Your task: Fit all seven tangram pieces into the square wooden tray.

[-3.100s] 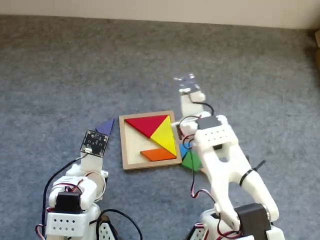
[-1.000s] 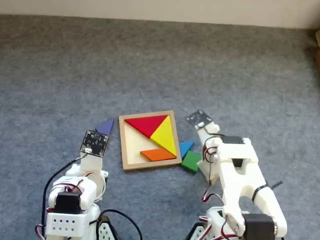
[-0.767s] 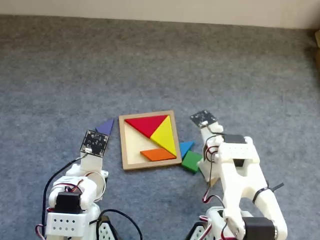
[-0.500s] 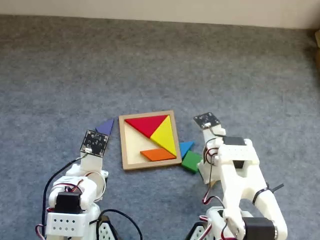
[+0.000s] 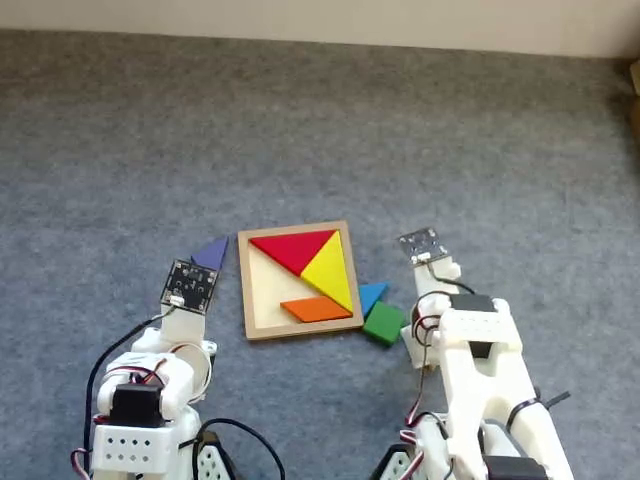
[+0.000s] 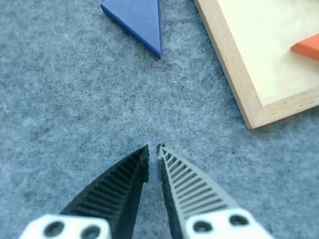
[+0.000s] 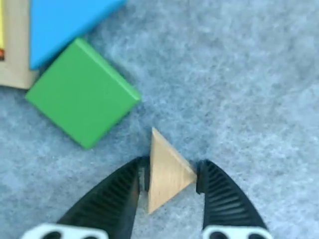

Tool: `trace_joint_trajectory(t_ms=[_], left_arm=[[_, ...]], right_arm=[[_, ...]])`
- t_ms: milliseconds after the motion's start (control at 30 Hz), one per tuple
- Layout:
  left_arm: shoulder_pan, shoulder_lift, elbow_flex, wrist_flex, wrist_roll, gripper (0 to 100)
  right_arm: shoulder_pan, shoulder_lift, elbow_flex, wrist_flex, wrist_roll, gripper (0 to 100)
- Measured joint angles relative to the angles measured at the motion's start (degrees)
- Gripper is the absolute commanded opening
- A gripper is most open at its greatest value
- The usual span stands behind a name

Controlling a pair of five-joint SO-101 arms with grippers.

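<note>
The square wooden tray point(image 5: 255, 300) holds a red triangle point(image 5: 295, 248), a yellow triangle point(image 5: 330, 270) and an orange piece point(image 5: 312, 309). Just right of it on the carpet lie a blue triangle point(image 5: 372, 294) and a green square point(image 5: 383, 322). A dark blue triangle point(image 5: 210, 252) lies left of the tray. My right gripper point(image 7: 172, 162) is shut on a small plain-wood triangle point(image 7: 167, 172) on the carpet, close to the green square point(image 7: 82, 99). My left gripper point(image 6: 152, 149) is shut and holds nothing, on the carpet a short way from the dark blue triangle point(image 6: 137, 20) and the tray's corner point(image 6: 249, 107).
Grey carpet covers the whole work surface. The right arm point(image 5: 470, 340) stands over the spot right of the green square; the left arm point(image 5: 150, 390) sits at the front left. A pale wall edge runs along the back.
The right arm has drawn back from beside the tray's right edge toward its base and come down over the plain-wood triangle. The left arm and the pieces have stayed put.
</note>
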Motion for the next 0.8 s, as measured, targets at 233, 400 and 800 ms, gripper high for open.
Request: trace_joint_trajectory(t_ms=[233,400,800], left_arm=[[0.0,0.0,0.0,0.0,0.0,5],[0.0,0.0,0.0,0.0,0.0,5],[0.0,0.0,0.0,0.0,0.0,5]], right_arm=[[0.1,0.0,0.0,-0.2,0.0,9.8],[0.1,0.1,-1.5,1.7,0.0,9.8],[-0.8,0.9,-19.3,11.3,7.3,9.8]])
